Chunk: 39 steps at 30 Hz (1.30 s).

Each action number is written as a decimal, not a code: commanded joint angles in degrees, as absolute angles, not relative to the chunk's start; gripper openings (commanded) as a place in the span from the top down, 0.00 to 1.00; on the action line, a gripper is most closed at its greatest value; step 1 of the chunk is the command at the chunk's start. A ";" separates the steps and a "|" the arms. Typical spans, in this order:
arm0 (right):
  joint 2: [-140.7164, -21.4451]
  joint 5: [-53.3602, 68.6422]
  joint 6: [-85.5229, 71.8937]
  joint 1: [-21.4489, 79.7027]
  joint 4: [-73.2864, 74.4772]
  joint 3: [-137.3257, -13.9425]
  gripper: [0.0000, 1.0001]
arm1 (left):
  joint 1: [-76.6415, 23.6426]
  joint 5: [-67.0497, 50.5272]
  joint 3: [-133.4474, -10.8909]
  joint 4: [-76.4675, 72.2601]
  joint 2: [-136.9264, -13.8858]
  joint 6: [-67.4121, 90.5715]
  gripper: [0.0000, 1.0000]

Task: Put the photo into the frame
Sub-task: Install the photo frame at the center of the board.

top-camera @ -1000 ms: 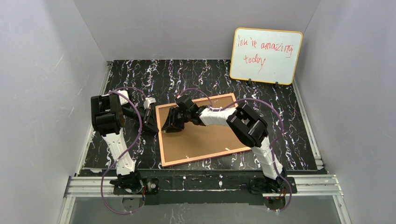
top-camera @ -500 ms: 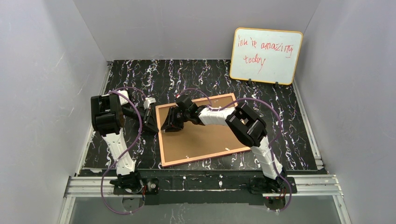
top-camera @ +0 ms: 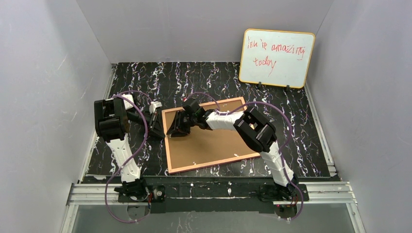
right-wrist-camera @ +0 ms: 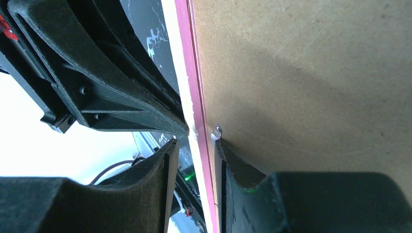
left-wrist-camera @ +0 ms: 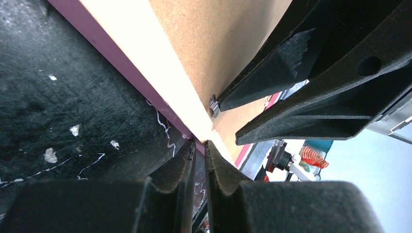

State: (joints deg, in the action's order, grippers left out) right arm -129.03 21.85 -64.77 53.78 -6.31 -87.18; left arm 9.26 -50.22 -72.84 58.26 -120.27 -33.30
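The frame (top-camera: 214, 141) lies face down on the table, brown backing up, with an orange-pink border. The photo is not in view. My left gripper (top-camera: 163, 127) is at the frame's left edge. In the left wrist view (left-wrist-camera: 198, 144) its fingertips are nearly together, with the pink edge (left-wrist-camera: 145, 92) between them. My right gripper (top-camera: 176, 130) reaches over the same edge from the other side. In the right wrist view (right-wrist-camera: 194, 143) its fingers straddle the pink border (right-wrist-camera: 194, 87) with a gap. One fingertip touches a small metal tab (right-wrist-camera: 216, 131) on the backing.
A yellow-edged whiteboard (top-camera: 276, 58) with red writing stands at the back right. The table has a black marbled top (top-camera: 145, 77) and grey walls on three sides. The two grippers are almost touching each other at the frame's left edge.
The right arm's elbow has shifted slightly left. Both grippers stay at the frame's left edge, and the frame has not moved.
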 commanded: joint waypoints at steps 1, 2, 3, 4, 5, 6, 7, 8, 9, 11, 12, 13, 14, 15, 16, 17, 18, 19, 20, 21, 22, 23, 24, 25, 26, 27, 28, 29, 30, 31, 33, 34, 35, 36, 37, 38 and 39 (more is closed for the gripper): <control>-130.66 19.34 -66.76 54.50 -7.09 -87.75 0.58 | 8.26 -47.64 -71.13 52.92 -119.58 -34.63 0.90; -130.55 18.74 -67.36 54.64 -7.33 -87.22 0.58 | 8.29 -47.61 -70.93 52.85 -119.46 -34.59 0.90; -130.49 18.01 -68.20 54.86 -7.31 -87.05 0.58 | 8.19 -47.58 -70.83 52.63 -119.49 -34.39 0.90; -130.25 17.19 -69.27 55.10 -7.45 -86.63 0.58 | 8.10 -47.63 -70.63 52.34 -119.47 -34.26 0.90; -129.99 16.16 -70.39 55.35 -7.81 -86.05 0.58 | 8.04 -47.69 -70.52 52.16 -119.45 -34.11 0.90; -129.65 15.04 -71.73 55.65 -8.30 -85.42 0.58 | 7.98 -47.65 -70.39 52.11 -119.45 -34.09 0.91; -129.31 13.99 -72.85 55.96 -8.87 -84.71 0.58 | 7.96 -47.64 -70.27 52.06 -119.44 -34.07 0.91; -129.03 13.23 -74.02 56.13 -9.36 -84.11 0.58 | 7.83 -47.57 -70.15 52.04 -119.45 -34.02 0.91; -128.83 12.34 -75.25 56.30 -9.59 -83.70 0.58 | 7.82 -47.51 -70.06 52.02 -119.48 -33.99 0.91; -128.41 10.88 -76.27 56.57 -9.77 -83.46 0.58 | 7.90 -47.38 -70.05 51.84 -119.44 -33.94 0.91; -128.14 10.02 -76.51 56.72 -9.76 -83.46 0.58 | 7.83 -47.36 -70.11 51.86 -119.49 -33.85 0.91; -128.07 9.49 -76.50 56.79 -9.54 -83.70 0.58 | 7.82 -47.40 -70.13 51.86 -119.53 -33.84 0.91; -127.79 9.11 -76.36 56.85 -9.11 -84.02 0.58 | 7.82 -47.40 -70.11 51.86 -119.45 -33.84 0.91; -127.52 8.75 -76.18 56.82 -8.91 -83.98 0.59 | 7.83 -47.38 -70.10 51.86 -119.32 -33.84 0.91; -127.11 8.47 -76.04 56.78 -8.80 -83.67 0.58 | 7.81 -47.33 -70.09 51.92 -119.24 -33.86 0.91; -126.50 8.25 -75.94 56.79 -8.79 -83.22 0.58 | 7.85 -47.22 -70.17 51.97 -119.17 -34.06 0.92; -125.99 8.11 -75.74 56.84 -8.98 -82.69 0.58 | 7.80 -47.11 -70.20 52.02 -119.04 -34.14 0.92; -125.20 8.04 -75.31 56.80 -9.12 -82.06 0.58 | 7.82 -46.99 -70.22 52.17 -119.05 -34.26 0.92; -124.49 8.04 -74.79 56.79 -9.14 -81.76 0.59 | 7.82 -46.90 -70.40 52.32 -119.12 -34.40 0.91; -123.56 7.66 -73.88 56.74 -9.14 -81.40 0.58 | 7.82 -46.95 -70.53 52.68 -119.12 -34.60 0.92; -122.32 6.80 -72.79 56.72 -9.06 -81.03 0.58 | 7.84 -46.91 -70.64 52.93 -119.09 -34.77 0.92; -121.10 5.97 -71.64 56.63 -9.10 -80.68 0.58 | 7.83 -46.89 -70.59 53.07 -119.04 -34.87 0.92; -120.21 5.62 -70.56 56.26 -9.20 -80.61 0.58 | 7.82 -46.88 -70.59 53.14 -118.93 -34.96 0.92; -119.41 5.57 -69.71 55.78 -9.38 -80.60 0.57 | 7.83 -46.97 -70.60 53.17 -118.92 -34.93 0.92; -119.05 5.73 -68.64 55.30 -9.98 -80.72 0.57 | 7.82 -46.99 -70.70 53.29 -118.92 -34.97 0.92; -118.99 6.11 -67.54 54.80 -9.83 -81.29 0.57 | 7.88 -47.16 -70.81 53.47 -118.92 -34.94 0.92; -119.17 6.35 -66.37 54.44 -9.42 -81.90 0.56 | 7.85 -47.31 -70.88 53.63 -118.98 -35.10 0.92; -119.55 6.93 -65.11 54.09 -9.69 -82.48 0.57 | 7.87 -47.49 -70.92 53.74 -119.00 -35.15 0.92; -120.34 7.60 -63.90 53.82 -9.41 -83.42 0.56 | 7.81 -47.58 -71.00 53.87 -119.01 -35.08 0.92; -121.38 8.54 -62.66 53.68 -8.78 -85.00 0.56 | 7.78 -47.58 -71.12 53.88 -119.02 -35.07 0.92; -123.99 11.13 -60.54 53.04 -7.49 -88.05 0.56 | 7.83 -47.65 -71.32 53.88 -119.00 -34.92 0.92; -125.22 12.45 -59.50 52.70 -7.58 -89.22 0.56 | 7.82 -47.65 -71.40 53.88 -119.12 -34.83 0.92; -126.38 13.77 -58.01 52.50 -7.44 -90.56 0.56 | 7.84 -47.67 -71.46 53.88 -119.24 -34.69 0.92; -127.38 14.21 -56.32 52.29 -5.60 -92.85 0.56 | 7.83 -47.67 -71.48 53.88 -119.24 -34.61 0.92; -128.39 15.06 -54.20 52.10 -5.11 -93.92 0.56 | 7.83 -47.58 -71.46 53.88 -119.19 -34.58 0.92; -129.41 16.02 -52.54 51.93 -4.12 -95.35 0.56 | 7.88 -47.59 -71.46 53.88 -119.19 -34.62 0.92; -130.39 17.00 -51.13 51.75 -2.92 -96.82 0.57 | 7.83 -47.53 -71.43 53.80 -119.15 -34.69 0.92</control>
State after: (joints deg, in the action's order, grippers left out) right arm -126.87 12.34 -59.64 52.16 -6.72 -91.02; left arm 9.04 -50.22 -71.75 57.17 -119.46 -32.51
